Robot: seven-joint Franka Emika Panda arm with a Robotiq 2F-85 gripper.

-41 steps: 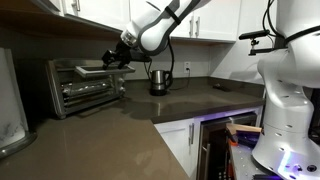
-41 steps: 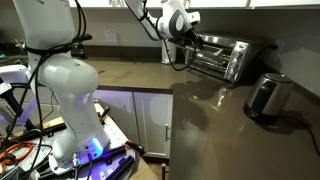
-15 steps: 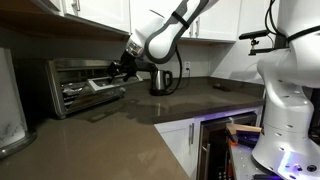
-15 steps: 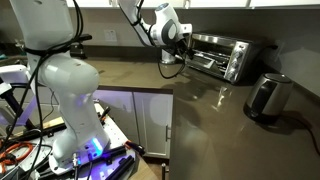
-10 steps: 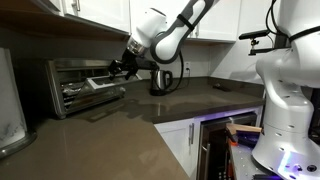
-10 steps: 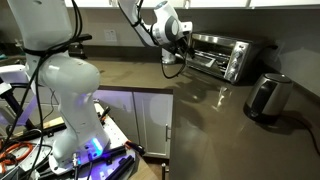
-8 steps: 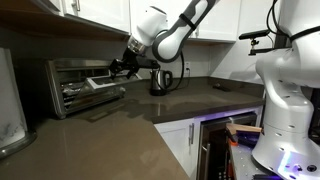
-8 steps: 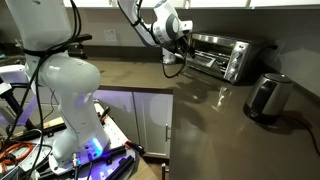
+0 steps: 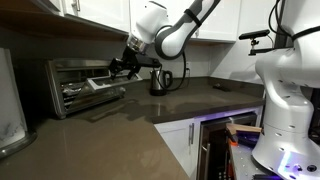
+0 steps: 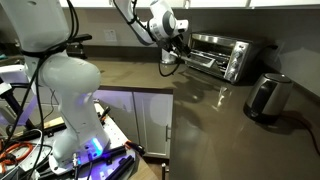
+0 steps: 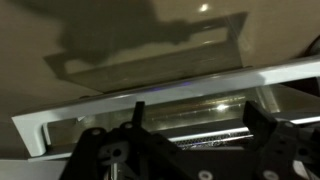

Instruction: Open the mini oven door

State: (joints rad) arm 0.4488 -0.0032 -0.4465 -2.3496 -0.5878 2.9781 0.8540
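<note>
The silver mini oven stands on the counter against the wall and also shows in an exterior view. The mini oven door hangs open, folded about halfway down in front of the wire racks, seen in both exterior views. In the wrist view its pale handle edge runs across the frame with glass below it. My gripper hovers just above the door's outer edge, also seen in an exterior view. Its fingers are spread apart and hold nothing.
A steel electric kettle stands on the counter beside the oven, also seen in an exterior view. The robot's white base stands by the counter corner. A dark under-counter appliance sits below. Upper cabinets hang over the oven.
The oven door has swung down from slightly open to about halfway open. Over the last second my gripper has moved a little down and sideways with the door edge.
</note>
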